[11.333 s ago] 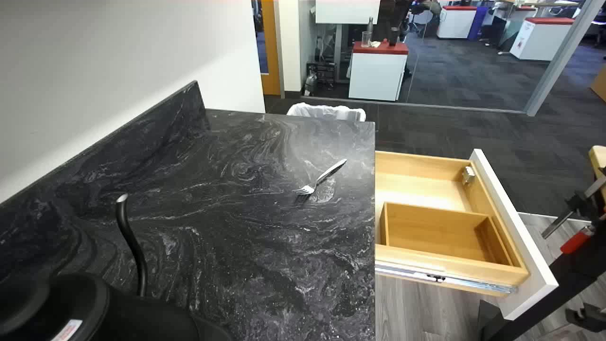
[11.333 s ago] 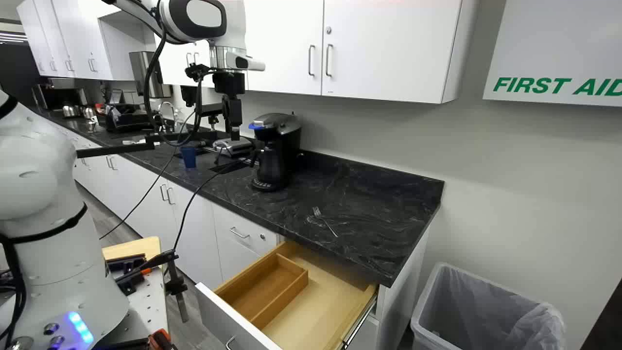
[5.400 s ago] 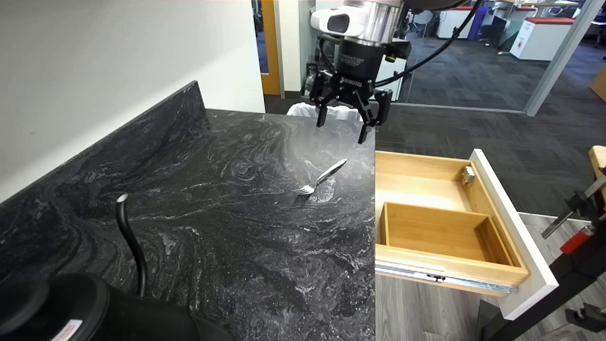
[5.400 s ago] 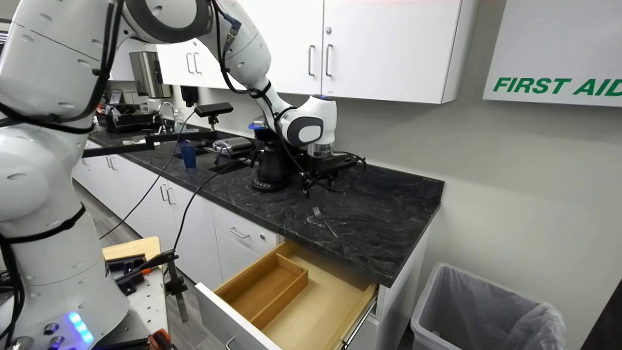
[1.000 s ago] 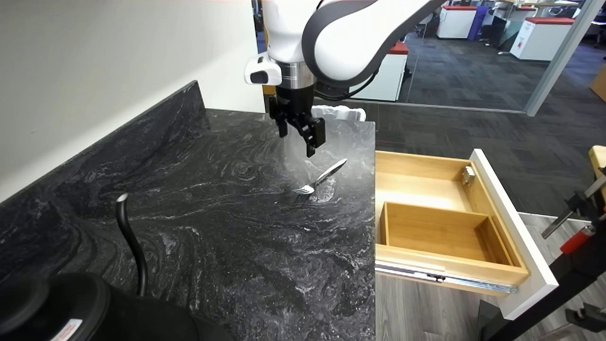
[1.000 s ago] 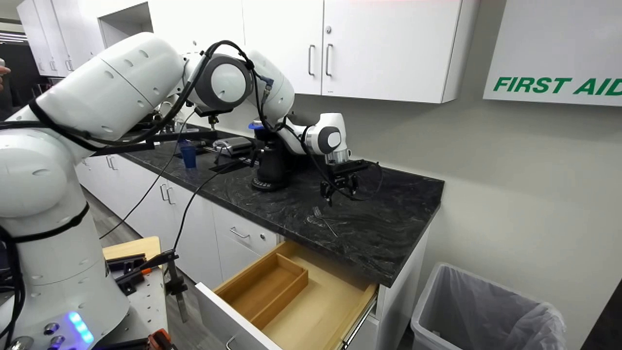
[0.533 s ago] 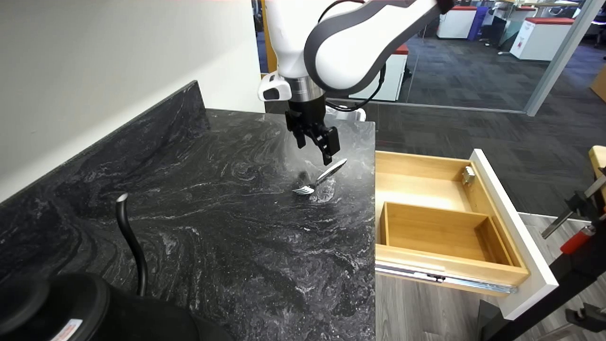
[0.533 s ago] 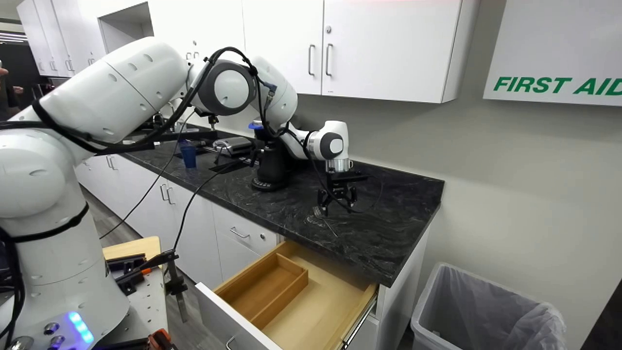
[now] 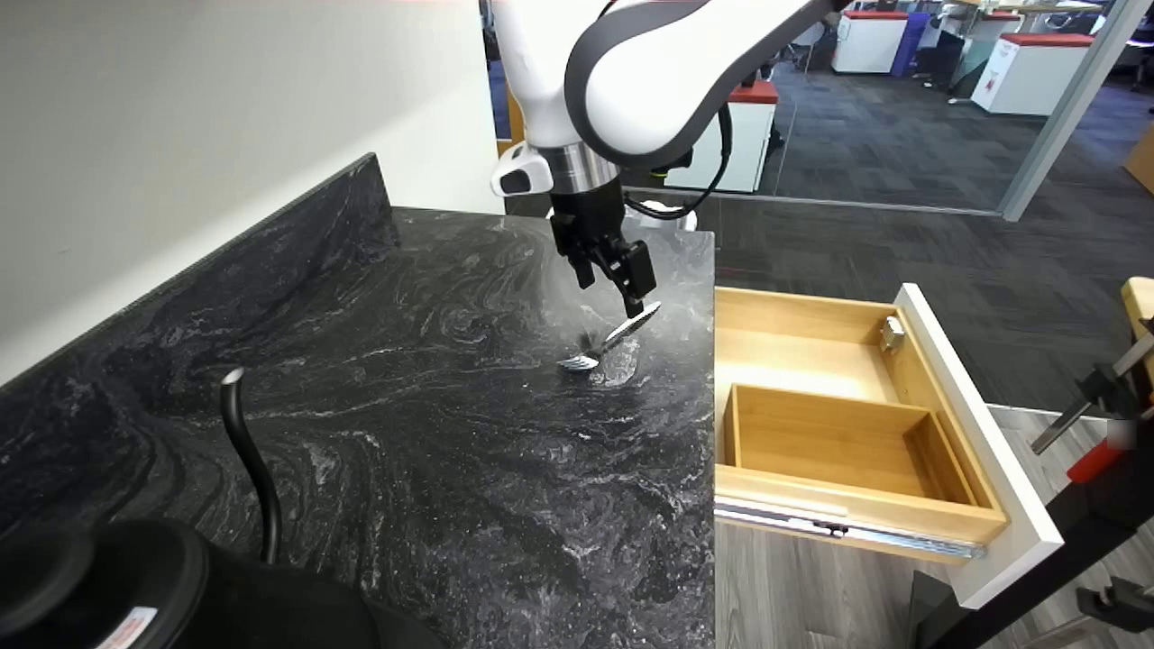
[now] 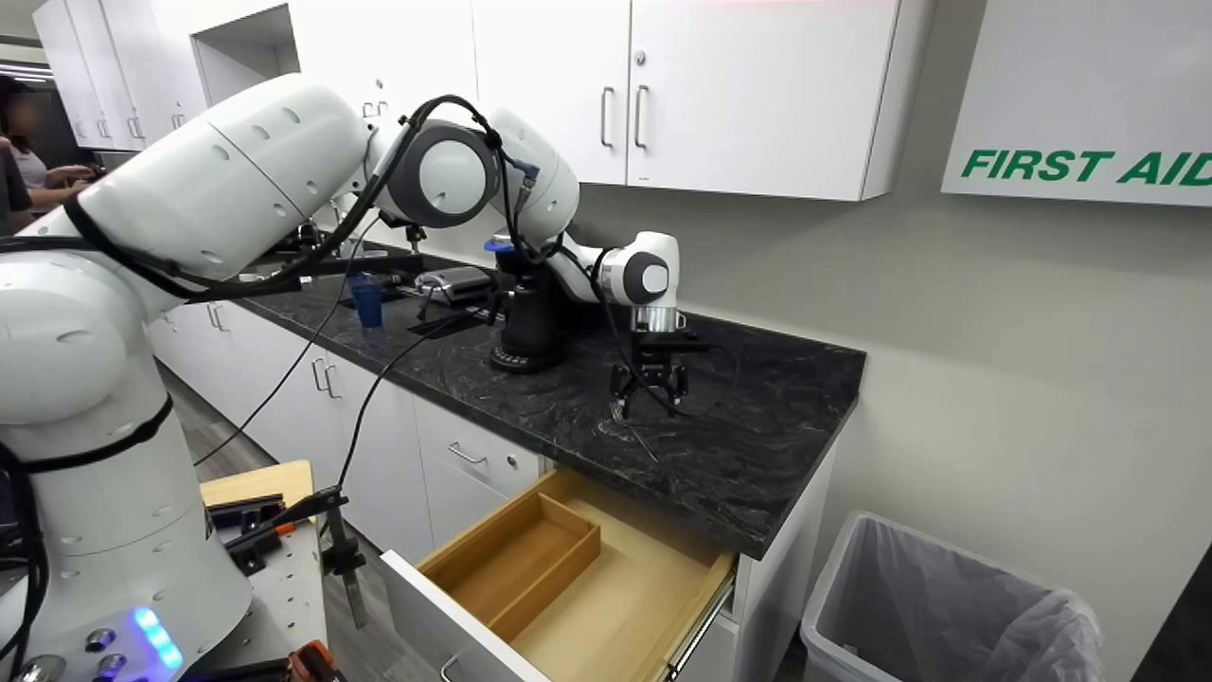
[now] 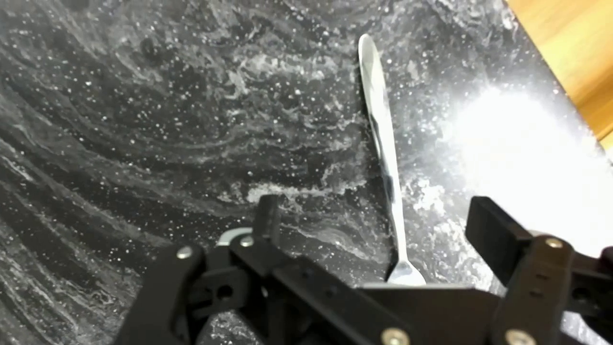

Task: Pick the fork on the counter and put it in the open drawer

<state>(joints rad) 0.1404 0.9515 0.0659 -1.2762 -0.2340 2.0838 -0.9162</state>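
Note:
The silvery fork (image 9: 634, 324) lies flat on the dark marbled counter (image 9: 469, 433) near its front edge. It also shows in an exterior view (image 10: 645, 444) and in the wrist view (image 11: 382, 120). My gripper (image 9: 611, 293) is open and empty, pointing down just above the fork. In the wrist view the fork's lower handle runs between the spread fingertips (image 11: 373, 220), and its tines are hidden behind the gripper body. The open drawer (image 9: 802, 356) has a light-wood interior and stands below the counter's front edge; it shows in both exterior views (image 10: 630, 592).
A smaller wooden box (image 9: 838, 442) sits inside the drawer. A black coffee machine (image 10: 530, 313) and a dark curved rod (image 9: 251, 460) stand on the counter. A grey bin (image 10: 947, 606) stands beyond the counter's end. White wall cabinets (image 10: 757, 95) hang above.
Over the last second my open gripper has come down closer to the fork, moving down and right in an exterior view. The fork and drawer have not moved.

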